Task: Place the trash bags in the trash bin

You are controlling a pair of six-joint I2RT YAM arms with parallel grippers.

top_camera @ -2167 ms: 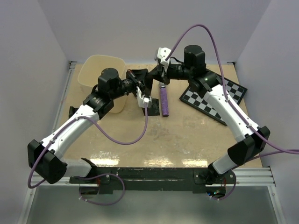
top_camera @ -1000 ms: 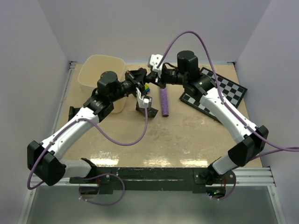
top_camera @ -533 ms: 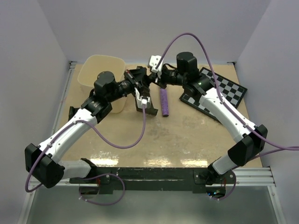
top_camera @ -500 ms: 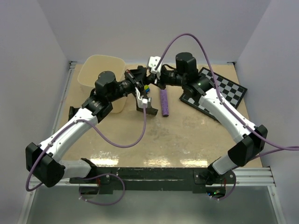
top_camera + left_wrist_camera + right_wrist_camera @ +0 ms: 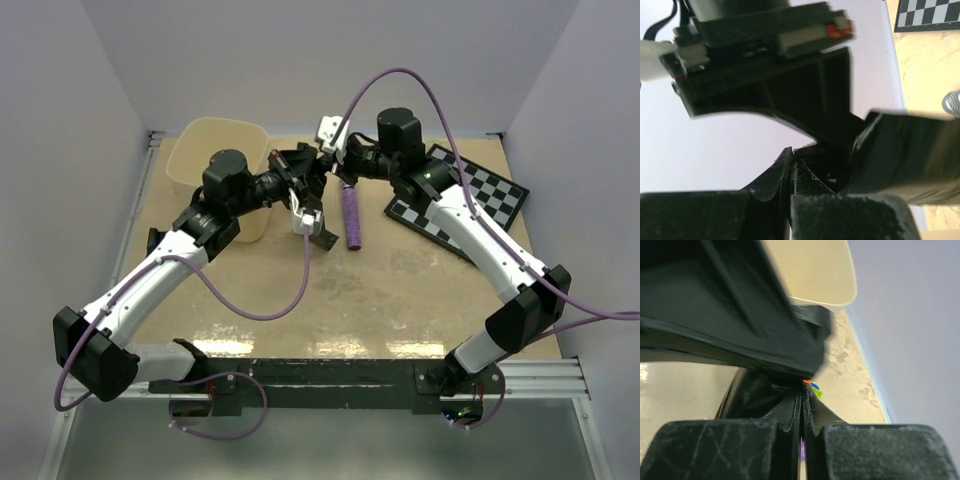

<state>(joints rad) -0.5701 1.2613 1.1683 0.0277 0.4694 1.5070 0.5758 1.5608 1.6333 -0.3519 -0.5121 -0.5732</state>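
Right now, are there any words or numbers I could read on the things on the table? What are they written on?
None: no word, number or brand can be read in any view.
The chequered board shows only black and white squares.
The purple cylinder, the trash bin and the trash bag look plain.
The tiny coloured specks in the right wrist view are too small and blurred to read.

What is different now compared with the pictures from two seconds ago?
The right gripper has barely moved, still up against the left gripper beside the trash bin. The trash bag under them still looks about the same size. Both grippers are shut; bin, purple cylinder and chequered board unmoved.
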